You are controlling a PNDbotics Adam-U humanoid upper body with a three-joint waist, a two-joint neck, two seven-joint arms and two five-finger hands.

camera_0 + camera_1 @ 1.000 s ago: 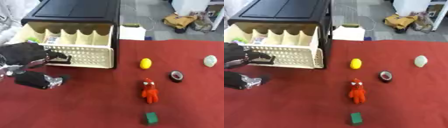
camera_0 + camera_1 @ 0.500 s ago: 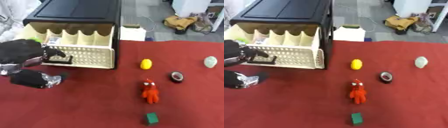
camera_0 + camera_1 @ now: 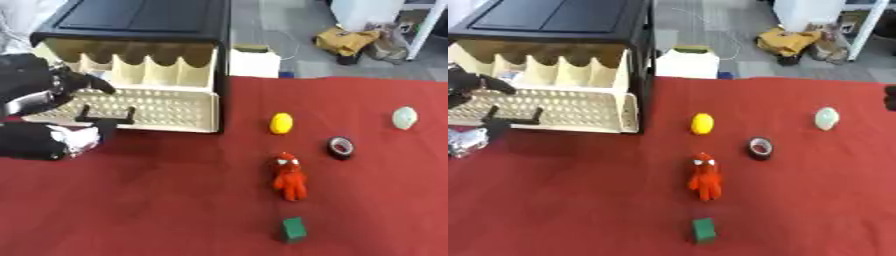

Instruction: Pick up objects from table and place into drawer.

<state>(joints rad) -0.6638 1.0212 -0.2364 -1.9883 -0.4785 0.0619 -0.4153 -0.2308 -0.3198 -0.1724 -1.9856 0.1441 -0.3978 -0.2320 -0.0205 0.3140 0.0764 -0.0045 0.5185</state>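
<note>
The cream drawer (image 3: 166, 107) stands pulled out of the black cabinet (image 3: 149, 20) at the upper left. My left hand (image 3: 39, 87) is a black mass over the drawer's left end, above the black handle (image 3: 107, 118). A black and silver part of the same arm (image 3: 48, 142) hangs above the red cloth just in front of the drawer. On the cloth lie a yellow oval thing (image 3: 281, 123), a black tape roll (image 3: 340, 148), a red figure (image 3: 290, 176), a green block (image 3: 293, 230) and a pale egg-shaped thing (image 3: 404, 118), none touched.
A white box (image 3: 254, 62) stands behind the table beside the cabinet. A yellow bag (image 3: 350, 40) lies on the floor beyond. A small dark shape (image 3: 890, 97) shows at the right edge, too little to identify.
My left hand has shifted slightly up and to the left at the drawer's left end. The whole picture has shifted a little. The objects on the cloth have not moved.
</note>
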